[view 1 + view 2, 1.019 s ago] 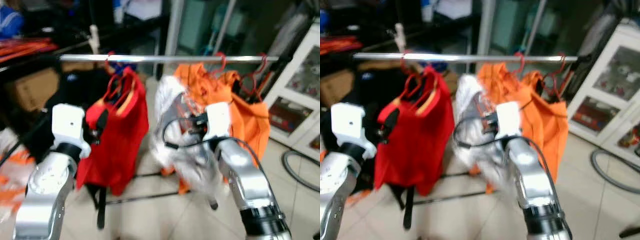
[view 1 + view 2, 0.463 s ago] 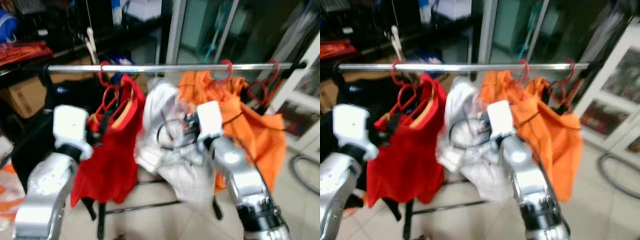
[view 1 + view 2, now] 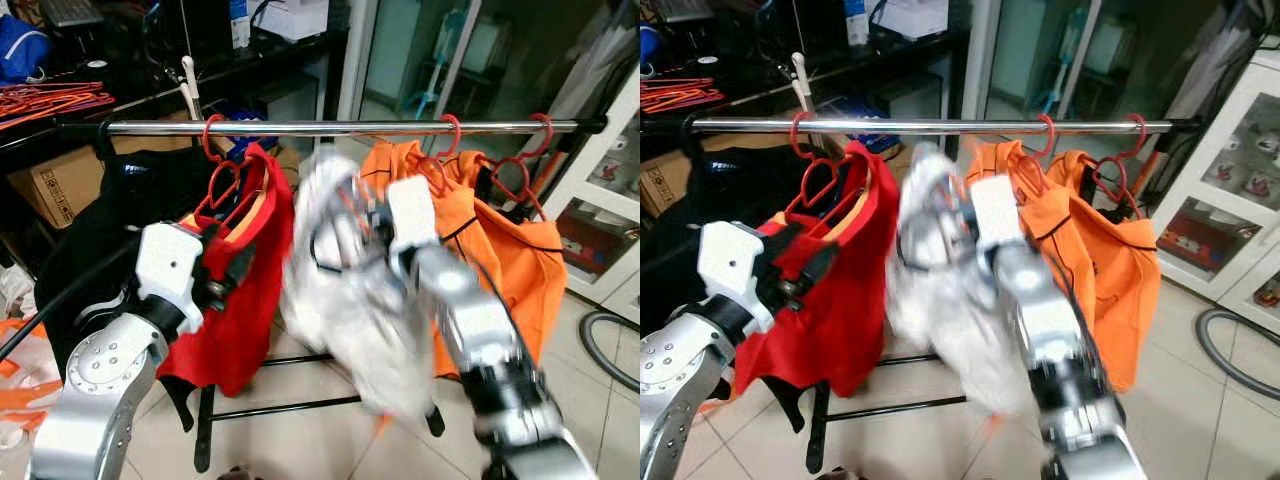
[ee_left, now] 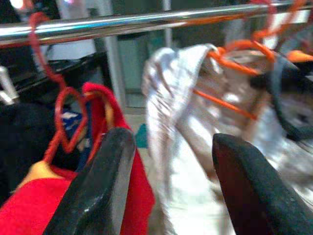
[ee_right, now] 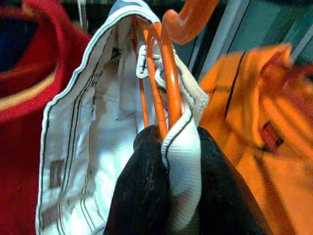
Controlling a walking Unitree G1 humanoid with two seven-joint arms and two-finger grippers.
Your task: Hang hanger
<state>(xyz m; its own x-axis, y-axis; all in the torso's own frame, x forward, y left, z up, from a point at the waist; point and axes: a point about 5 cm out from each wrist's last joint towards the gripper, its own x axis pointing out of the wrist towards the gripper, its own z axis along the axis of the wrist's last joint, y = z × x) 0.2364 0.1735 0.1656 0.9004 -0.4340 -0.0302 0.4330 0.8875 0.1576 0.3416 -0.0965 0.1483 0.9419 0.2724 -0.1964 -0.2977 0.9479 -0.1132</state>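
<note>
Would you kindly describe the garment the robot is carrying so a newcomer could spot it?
Find the chrome rail. Below it, between the red shirt and the orange shirts, the right gripper holds an orange hanger with the white garment, the only one not hooked on.

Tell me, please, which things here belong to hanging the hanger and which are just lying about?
Job: orange hanger carrying the white garment, clamped in the right gripper; rail; open left gripper.
Lying about: red shirt, orange shirts, spare hangers, cardboard box.

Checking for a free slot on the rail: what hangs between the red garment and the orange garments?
The white garment, on an orange hanger held in the right gripper, below the rail; the eye views show it.
</note>
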